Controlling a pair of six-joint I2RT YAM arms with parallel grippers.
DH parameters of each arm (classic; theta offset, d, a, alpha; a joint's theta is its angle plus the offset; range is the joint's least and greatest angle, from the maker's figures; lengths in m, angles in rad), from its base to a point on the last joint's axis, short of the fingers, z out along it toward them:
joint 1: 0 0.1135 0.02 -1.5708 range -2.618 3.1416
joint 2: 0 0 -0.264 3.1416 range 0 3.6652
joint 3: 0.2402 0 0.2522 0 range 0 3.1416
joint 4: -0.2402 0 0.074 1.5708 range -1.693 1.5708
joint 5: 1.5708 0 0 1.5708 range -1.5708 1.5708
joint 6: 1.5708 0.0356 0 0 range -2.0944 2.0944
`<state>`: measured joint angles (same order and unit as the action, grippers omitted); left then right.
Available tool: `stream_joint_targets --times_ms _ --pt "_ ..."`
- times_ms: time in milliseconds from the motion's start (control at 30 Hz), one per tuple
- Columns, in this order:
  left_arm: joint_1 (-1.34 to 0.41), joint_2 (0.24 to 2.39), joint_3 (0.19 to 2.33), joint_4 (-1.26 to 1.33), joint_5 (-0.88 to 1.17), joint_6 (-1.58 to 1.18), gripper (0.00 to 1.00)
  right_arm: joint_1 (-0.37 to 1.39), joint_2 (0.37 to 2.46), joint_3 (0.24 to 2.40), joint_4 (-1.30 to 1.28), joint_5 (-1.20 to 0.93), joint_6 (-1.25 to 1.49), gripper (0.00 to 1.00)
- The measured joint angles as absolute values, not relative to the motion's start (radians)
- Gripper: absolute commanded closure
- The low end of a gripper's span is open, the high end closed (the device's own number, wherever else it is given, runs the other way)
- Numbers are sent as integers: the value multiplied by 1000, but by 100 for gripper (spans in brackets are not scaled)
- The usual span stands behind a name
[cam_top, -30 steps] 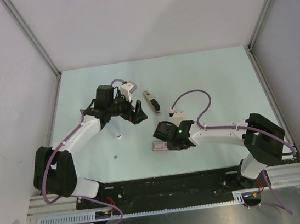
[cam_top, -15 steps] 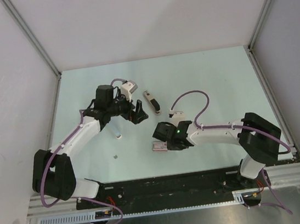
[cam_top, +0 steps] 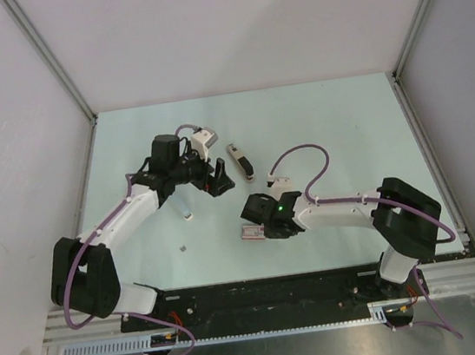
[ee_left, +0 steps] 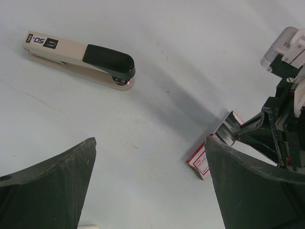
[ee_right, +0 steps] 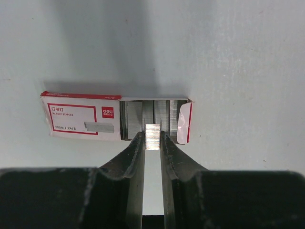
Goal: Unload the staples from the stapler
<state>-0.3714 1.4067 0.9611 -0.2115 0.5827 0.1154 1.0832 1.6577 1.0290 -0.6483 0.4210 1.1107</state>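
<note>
Top view, last second. Your right arm's dark elbow housing [cam_top: 405, 215] drifts toward 10 o'clock in two small steps, pulling away from the table's right side. The white forearm [cam_top: 334, 211] follows. The right gripper [cam_top: 251, 231] carries its pinched staples [ee_right: 153, 130] a touch lower. The purple cable loop [cam_top: 315, 151] over that wrist shifts toward 9 o'clock. On your left arm, the dark lower housing [cam_top: 83, 281] slips slightly toward 7 o'clock.
</note>
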Motion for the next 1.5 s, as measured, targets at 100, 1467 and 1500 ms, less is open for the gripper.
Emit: stream_joint_targets --times_ms 100,1467,1500 --pt "-373 1406 961 -212 583 115 0 1082 1659 1029 -649 421 1111 96" --pt "-376 1369 957 -210 579 124 1 1071 1678 1029 -631 395 1111 88" --pt "-376 1365 954 -211 579 125 1 1071 1678 1029 -631 395 1111 87"
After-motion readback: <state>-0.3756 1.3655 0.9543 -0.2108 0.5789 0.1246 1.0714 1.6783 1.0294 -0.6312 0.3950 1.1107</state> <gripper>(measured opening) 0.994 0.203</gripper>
